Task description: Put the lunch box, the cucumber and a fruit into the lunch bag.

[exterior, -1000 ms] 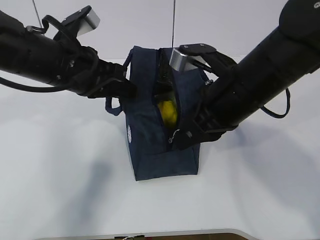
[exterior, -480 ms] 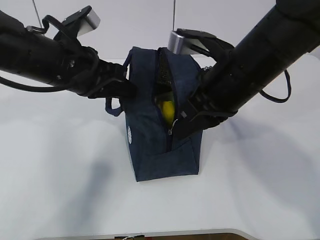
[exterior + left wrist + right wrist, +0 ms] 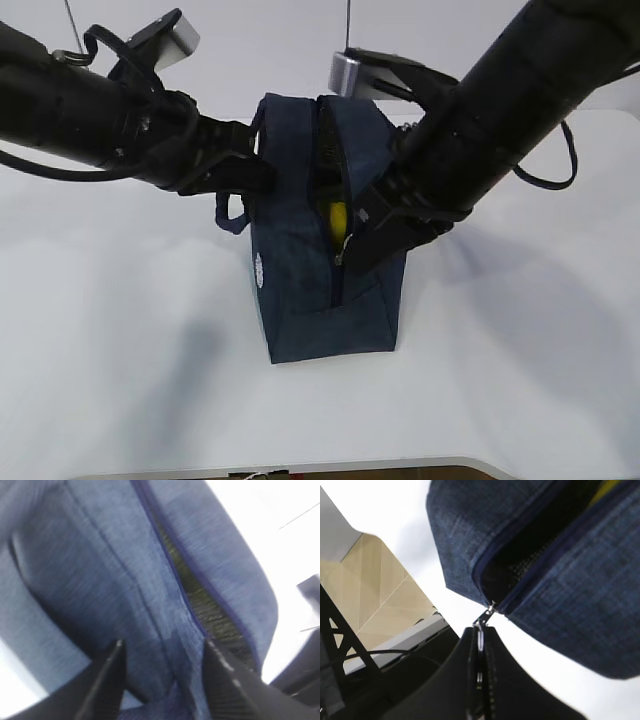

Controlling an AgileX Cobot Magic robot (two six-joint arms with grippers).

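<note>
The navy lunch bag (image 3: 300, 290) stands upright mid-table, its top zipper partly open. The yellow fruit (image 3: 338, 218) shows through the gap; a sliver of it also shows in the right wrist view (image 3: 607, 487). My right gripper (image 3: 347, 255) is shut on the silver ring pull (image 3: 485, 616) at the near end of the zipper. My left gripper (image 3: 258, 175) pinches the bag's upper left side; its fingers (image 3: 112, 670) have bag fabric (image 3: 100, 580) bunched between them. The lunch box and cucumber are hidden.
The bag's left loop handle (image 3: 230, 215) hangs below my left gripper. White table (image 3: 120, 330) lies all round the bag, with its front edge (image 3: 300, 468) at the bottom. Both arms crowd over the bag's top.
My right gripper has moved up and away along the bag with the ring pull. The zipper gap has narrowed and less of the fruit shows. The left arm has barely moved.
</note>
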